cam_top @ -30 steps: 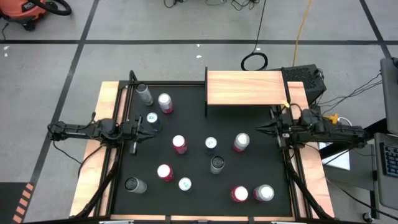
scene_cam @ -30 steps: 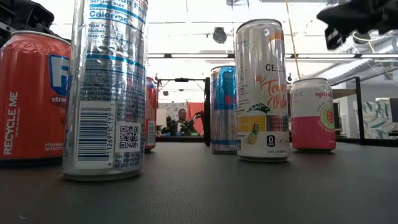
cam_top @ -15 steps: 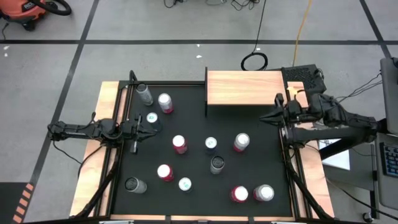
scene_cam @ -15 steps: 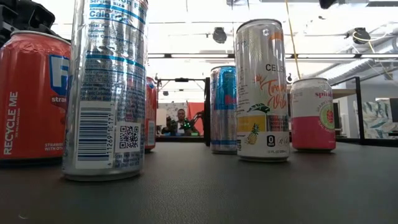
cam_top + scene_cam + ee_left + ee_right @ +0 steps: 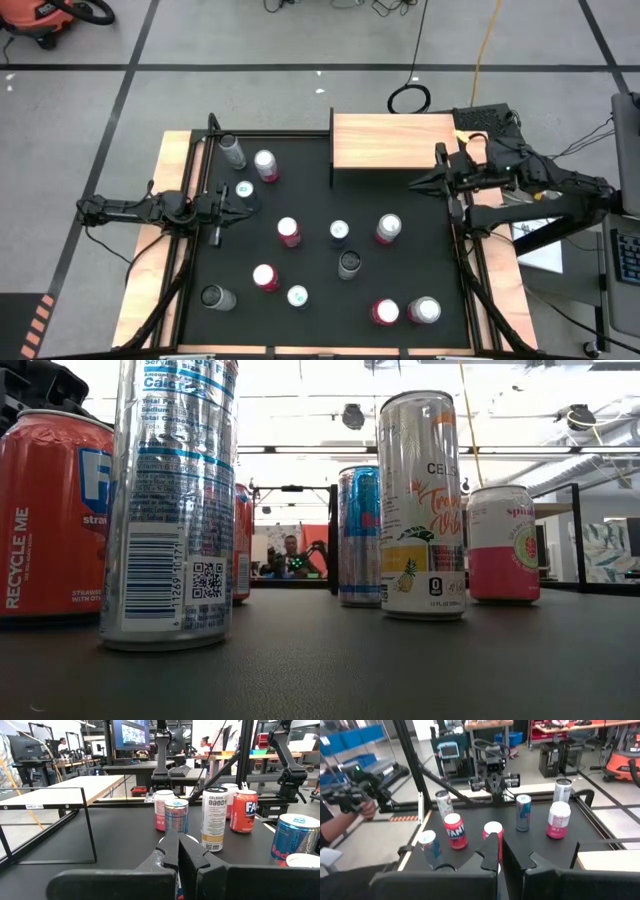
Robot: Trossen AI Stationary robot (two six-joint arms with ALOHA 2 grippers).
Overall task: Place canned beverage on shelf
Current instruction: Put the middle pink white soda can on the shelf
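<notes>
Overhead and wrist views of a black counter (image 5: 320,300) bearing 12 beverage cans. The shelf (image 5: 392,140), a light-wood board on a black frame, stands at the far edge of the counter, right of centre; its top carries no can.

Right claw (image 5: 412,184): pressed fully together, holding nothing, raised just beside the shelf's right front corner and pointing toward the counter's middle. In the right wrist view its 2 dark fingers (image 5: 492,847) meet at their tips.

Left claw (image 5: 246,201): likewise pressed fully together and empty, at the left side of the counter, its tip just beside a teal-topped can (image 5: 244,190). In the left wrist view the fingers (image 5: 172,851) touch along their length.

Cans: a silver can (image 5: 231,150) and a white-topped can (image 5: 265,164) stand near the far left corner; a red can (image 5: 288,231), a blue can (image 5: 339,233) and a pink-white can (image 5: 388,228) form a row at mid-counter; the others stand nearer the front edge. All are upright.

A person's hand (image 5: 367,809) holds a device beyond the counter in the right wrist view.
</notes>
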